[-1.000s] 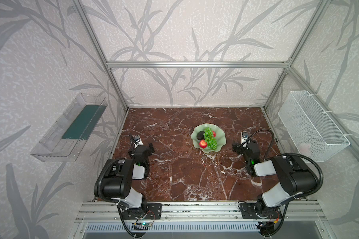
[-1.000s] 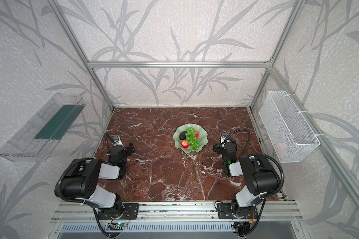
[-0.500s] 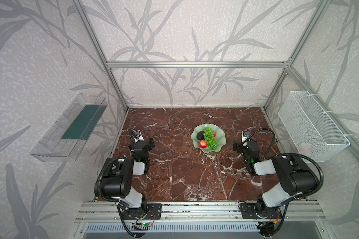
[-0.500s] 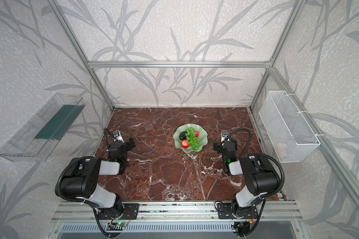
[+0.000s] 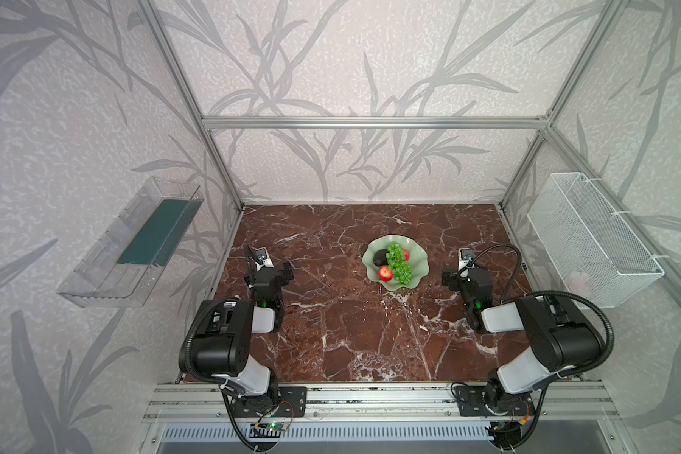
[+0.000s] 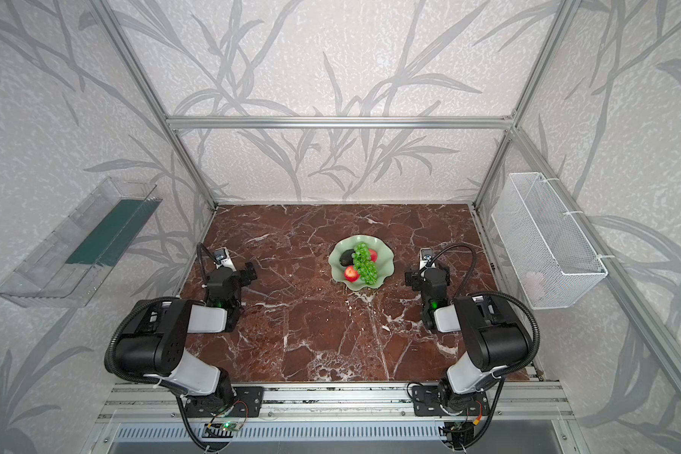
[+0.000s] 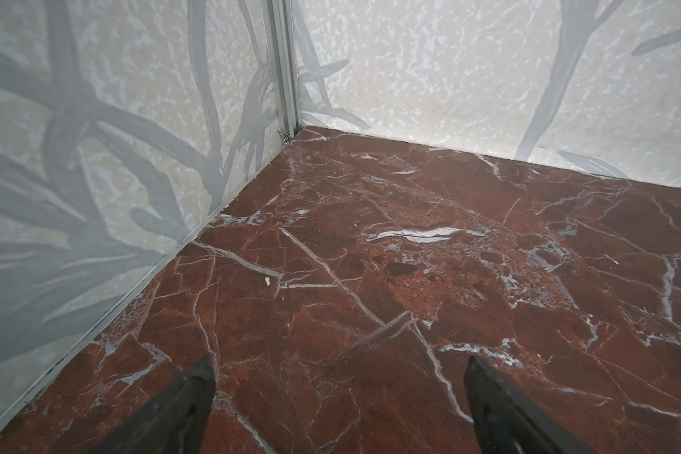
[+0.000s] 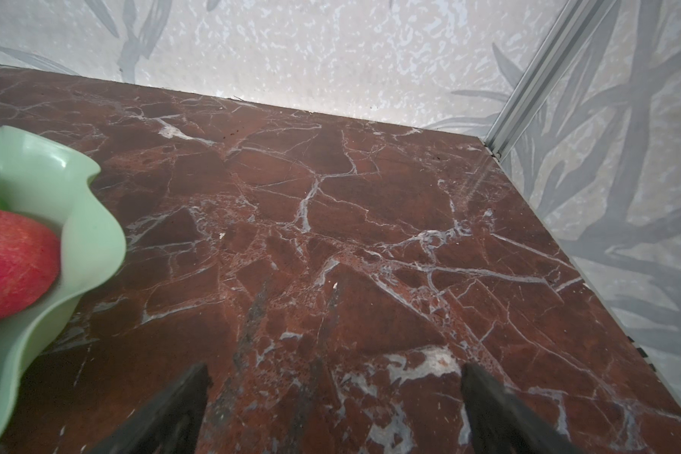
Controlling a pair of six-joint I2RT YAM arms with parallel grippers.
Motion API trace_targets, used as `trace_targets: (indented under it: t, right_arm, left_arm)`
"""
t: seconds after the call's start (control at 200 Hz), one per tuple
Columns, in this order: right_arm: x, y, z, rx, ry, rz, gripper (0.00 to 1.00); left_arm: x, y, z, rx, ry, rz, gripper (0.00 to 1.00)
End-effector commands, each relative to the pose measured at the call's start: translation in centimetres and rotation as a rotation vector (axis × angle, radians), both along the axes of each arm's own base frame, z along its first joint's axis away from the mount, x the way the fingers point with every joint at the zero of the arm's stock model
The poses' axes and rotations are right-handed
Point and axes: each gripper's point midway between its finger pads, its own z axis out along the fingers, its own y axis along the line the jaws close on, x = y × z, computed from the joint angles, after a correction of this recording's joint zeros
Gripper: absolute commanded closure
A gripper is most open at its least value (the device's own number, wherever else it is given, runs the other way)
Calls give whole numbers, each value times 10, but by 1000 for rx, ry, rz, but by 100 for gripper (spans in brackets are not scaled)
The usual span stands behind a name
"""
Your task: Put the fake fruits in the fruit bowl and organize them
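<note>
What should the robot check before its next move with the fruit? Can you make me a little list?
1. All fruits in the fruit bowl: ok. The avocado, grapes, red fruit and second red fruit lie inside it.
2. No fruit left on the table: ok in both top views.
3. Left gripper open and empty: ok.
4. Right gripper open and empty: ok.
5. Both grippers apart from the bowl: ok.
6. Wire basket holds nothing forgotten: cannot tell; something pale shows through the mesh.
</note>
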Motion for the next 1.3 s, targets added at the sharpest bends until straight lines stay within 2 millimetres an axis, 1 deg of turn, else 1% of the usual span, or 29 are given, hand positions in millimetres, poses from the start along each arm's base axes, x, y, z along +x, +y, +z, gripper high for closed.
trace_targets:
  t: [0.0, 0.08, 0.17, 0.255, 0.29, 0.335, 0.35, 0.37, 0.39, 0.42, 0.44, 0.47, 0.49, 0.535, 0.54, 0.55, 0.57, 0.59, 0.625, 0.635, 0.72, 0.755, 0.845, 1.115, 1.15, 1.19, 1.21, 1.255, 1.295]
  right_arm:
    - [5, -2, 13, 11, -43, -14, 1]
    - [4, -2, 13, 11, -44, -14, 1]
    - [2, -6, 14, 19, -55, -37, 1]
    - [2, -5, 14, 20, -56, -29, 1]
    - [3, 7, 13, 16, -51, 43, 1]
    - [0, 36, 13, 7, -54, 223, 1]
    - [-2, 39, 13, 1, -56, 242, 1]
    - [-3, 34, 13, -2, -59, 216, 1]
    - [-2, 21, 14, 2, -67, 137, 1]
    - [-2, -8, 16, 13, -82, -42, 1]
    - [-2, -17, 17, 40, -84, -83, 1]
    - [-3, -12, 13, 60, -55, -42, 1]
    - [-2, -3, 12, 59, -36, 12, 1]
    - [1, 32, 12, 47, -16, 223, 1]
    - [1, 35, 9, 41, -10, 241, 1]
    - [2, 37, 11, 27, -20, 258, 1]
    - [2, 31, 12, 31, -34, 223, 1]
    - [2, 18, 13, 29, -50, 144, 1]
    - [1, -11, 13, 50, -60, -34, 1]
    - [1, -14, 13, 57, -60, -54, 1]
    - [2, 7, 14, 44, -60, 75, 1]
    - [2, 9, 13, 42, -48, 86, 1]
    - [8, 7, 12, 40, -23, 68, 1]
    - [5, 8, 11, 47, -29, 77, 1]
    - [4, 3, 12, 52, -38, 50, 1]
    - [3, -7, 12, 55, -46, -14, 1]
    - [2, -8, 12, 55, -50, -16, 1]
    - [1, -3, 13, 47, -61, 18, 1]
    - [1, 15, 14, 42, -59, 130, 1]
  left_arm:
    - [-1, 1, 0, 16, -4, -4, 1]
    - [-1, 0, 0, 17, -2, -8, 1]
    - [-1, 0, 0, 17, -2, -8, 1]
    - [-1, 0, 0, 17, -2, -8, 1]
    - [0, 0, 0, 17, -3, -8, 1]
    - [-1, 0, 0, 17, -1, -8, 1]
    - [-1, 1, 0, 18, -1, -7, 1]
    - [-1, 0, 0, 17, -2, -7, 1]
    - [-1, 1, 0, 17, -2, -7, 1]
    - [-1, 0, 0, 17, -2, -9, 1]
    - [-1, 0, 0, 17, -2, -8, 1]
    - [-1, 0, -1, 16, 0, -8, 1]
    - [-1, 0, 0, 17, -3, -7, 1]
    - [0, 0, 0, 16, -3, -8, 1]
    - [-1, 0, 0, 17, -2, -8, 1]
    - [-1, 1, 0, 17, -2, -7, 1]
    - [-1, 0, 0, 18, -1, -8, 1]
    - [-1, 0, 0, 17, -2, -8, 1]
    - [0, 0, 0, 17, -2, -8, 1]
    - [0, 0, 0, 17, -2, -8, 1]
    - [0, 0, 0, 19, 1, -10, 1]
    - [0, 0, 1, 20, -1, -10, 1]
    - [0, -1, -1, 19, 3, -11, 1]
    - [0, -1, -1, 19, 3, -12, 1]
    - [0, -1, 0, 19, 2, -12, 1]
    - [0, 0, -1, 19, 4, -11, 1]
    - [0, 0, -1, 19, 4, -11, 1]
    - [0, -1, -1, 19, 4, -11, 1]
    - [0, -1, -1, 19, 4, -12, 1]
